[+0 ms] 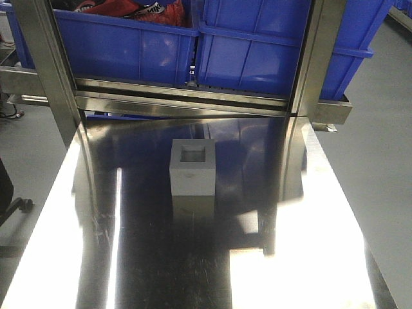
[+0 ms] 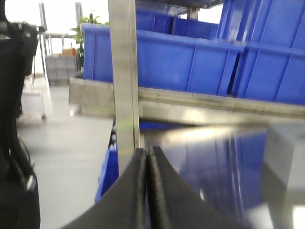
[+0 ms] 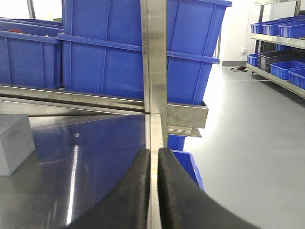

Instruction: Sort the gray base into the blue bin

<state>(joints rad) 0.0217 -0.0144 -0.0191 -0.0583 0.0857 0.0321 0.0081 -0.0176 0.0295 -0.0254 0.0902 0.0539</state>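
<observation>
Item: gray base [image 1: 192, 168], upright at table [image 1: 193, 270] centre, short of the blue bin [image 1: 270, 51].
Lies between arms: rightward of left gripper [image 2: 148, 191], leftward of right gripper [image 3: 153, 191]; both closed, empty; neither clearly nearer.

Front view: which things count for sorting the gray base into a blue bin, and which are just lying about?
For the job:
gray base, on the steel table
blue bins on the rack
left gripper and right gripper, both shut

Lying about:
red and black items in the left bin
potted plant
far shelves
</observation>
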